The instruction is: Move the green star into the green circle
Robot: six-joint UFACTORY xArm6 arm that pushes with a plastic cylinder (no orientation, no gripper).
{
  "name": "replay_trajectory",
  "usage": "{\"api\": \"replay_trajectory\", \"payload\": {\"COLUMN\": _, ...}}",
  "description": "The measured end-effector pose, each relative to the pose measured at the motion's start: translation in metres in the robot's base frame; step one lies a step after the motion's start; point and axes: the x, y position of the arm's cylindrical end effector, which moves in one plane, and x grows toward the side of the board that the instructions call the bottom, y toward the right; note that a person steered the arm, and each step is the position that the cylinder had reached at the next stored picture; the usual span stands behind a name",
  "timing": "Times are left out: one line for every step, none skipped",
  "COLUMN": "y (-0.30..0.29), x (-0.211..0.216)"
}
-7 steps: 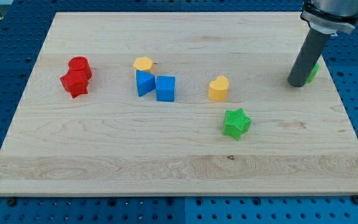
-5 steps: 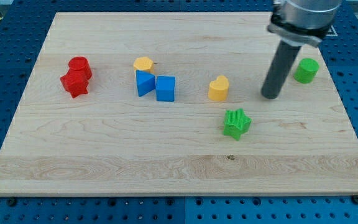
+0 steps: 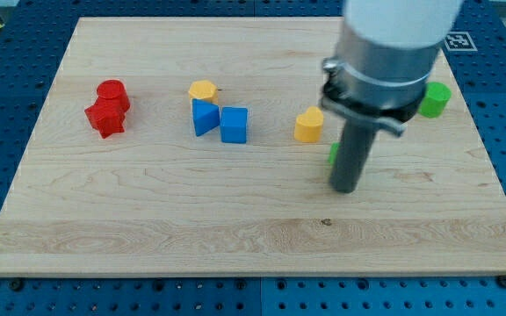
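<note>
The green star [image 3: 334,154] is almost wholly hidden behind my rod; only a sliver of green shows at the rod's left edge, right of the board's middle. My tip [image 3: 345,188] rests on the board at the star's near side, toward the view's bottom. The green circle block [image 3: 434,99] stands at the view's upper right, partly covered by the arm's body. The star and the green circle are well apart.
A yellow heart-like block [image 3: 308,125] stands just up and left of the rod. Two blue blocks [image 3: 220,120] and a yellow hexagon [image 3: 202,89] sit left of centre. A red cylinder [image 3: 112,92] and a red star [image 3: 104,117] are at the left.
The rod has swept from the green circle at the upper right down and left across the board, and now stands in front of the green star, hiding it. The star has moved a little up and to the right; no other block has visibly moved.
</note>
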Motion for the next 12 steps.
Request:
{"api": "replay_trajectory", "payload": {"y": 0.046, "x": -0.030}}
{"api": "replay_trajectory", "payload": {"y": 0.032, "x": -0.025}}
{"api": "replay_trajectory", "payload": {"y": -0.008, "x": -0.020}}
{"api": "replay_trajectory", "payload": {"y": -0.038, "x": -0.021}}
{"api": "replay_trajectory", "payload": {"y": -0.032, "x": -0.036}}
{"api": "replay_trajectory", "payload": {"y": 0.018, "x": -0.047}}
{"api": "replay_trajectory", "payload": {"y": 0.077, "x": -0.056}}
{"api": "replay_trajectory", "payload": {"y": 0.073, "x": -0.056}}
{"api": "replay_trajectory", "payload": {"y": 0.045, "x": -0.056}}
{"api": "replay_trajectory", "payload": {"y": 0.022, "x": -0.057}}
{"api": "replay_trajectory", "payload": {"y": 0.021, "x": -0.083}}
{"api": "replay_trajectory", "payload": {"y": 0.028, "x": -0.092}}
